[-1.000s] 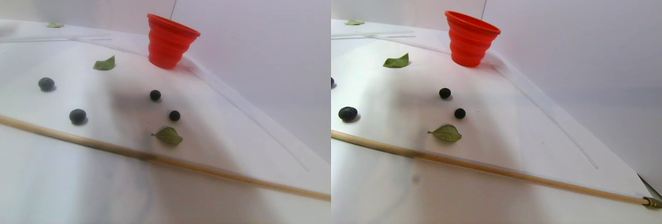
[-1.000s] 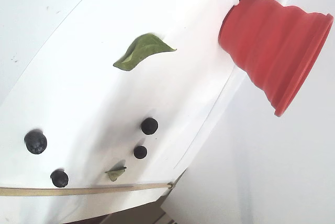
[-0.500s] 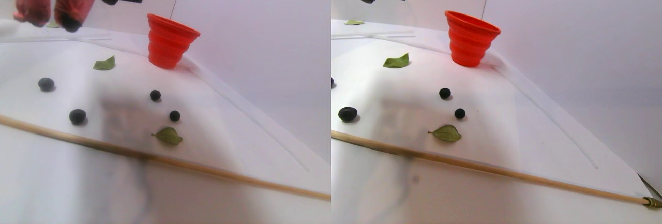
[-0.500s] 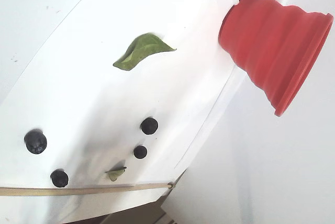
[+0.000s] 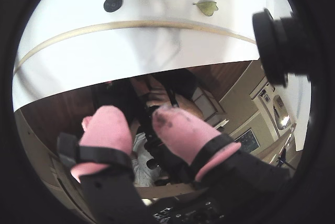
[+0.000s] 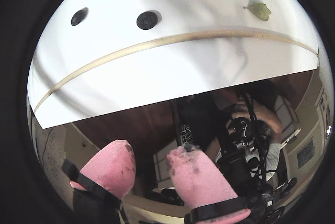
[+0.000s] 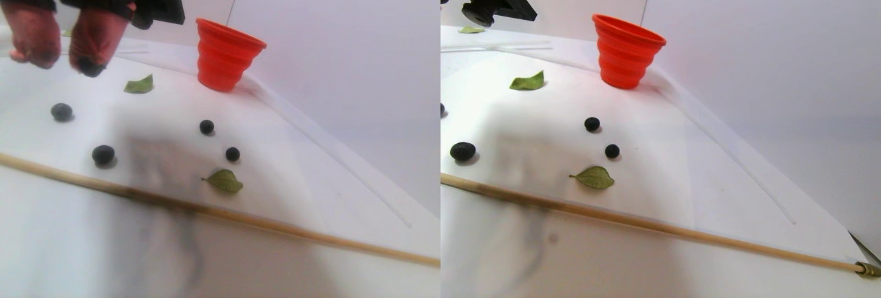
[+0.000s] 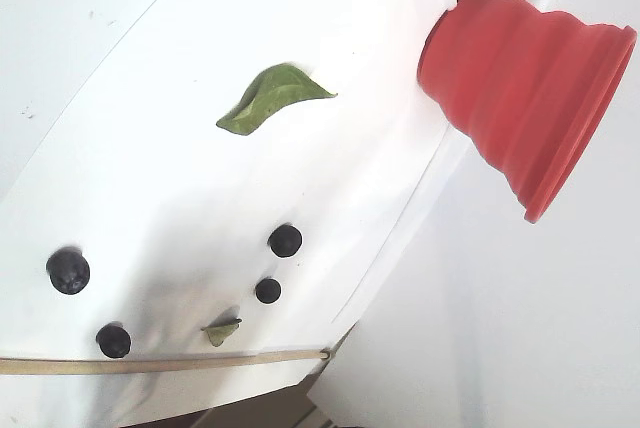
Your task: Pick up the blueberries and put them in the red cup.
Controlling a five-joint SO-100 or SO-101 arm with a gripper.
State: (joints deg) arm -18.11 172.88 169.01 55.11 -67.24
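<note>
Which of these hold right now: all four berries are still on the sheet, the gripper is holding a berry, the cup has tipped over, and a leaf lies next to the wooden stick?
1. Four blueberries lie on the white sheet. True.
2. The gripper holds a berry. False: its pink fingers stand apart with nothing between them.
3. The red cup has tipped over. False: in the stereo pair view it stands upright.
4. A green leaf lies close to the wooden stick. True.
</note>
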